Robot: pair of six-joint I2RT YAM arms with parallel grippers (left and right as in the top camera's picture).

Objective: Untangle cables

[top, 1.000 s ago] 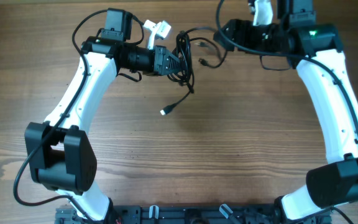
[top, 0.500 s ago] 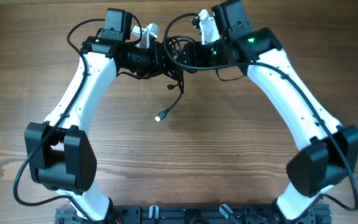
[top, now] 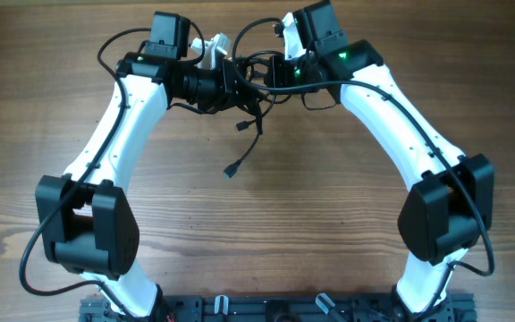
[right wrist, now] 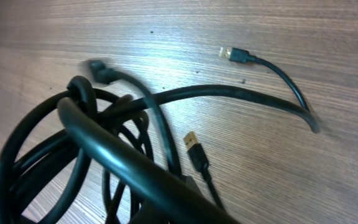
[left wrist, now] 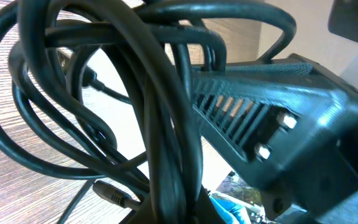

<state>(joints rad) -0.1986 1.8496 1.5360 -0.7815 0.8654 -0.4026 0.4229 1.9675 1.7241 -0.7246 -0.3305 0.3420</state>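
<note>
Both arms share one build — the left arm and the right arm have smooth white links between bulky black joint housings, with thick black wiring looping alongside. A small green light glows on the right arm. The left claw and right claw are black — one black moulded part shows slanted slots and two bright screw heads.
</note>
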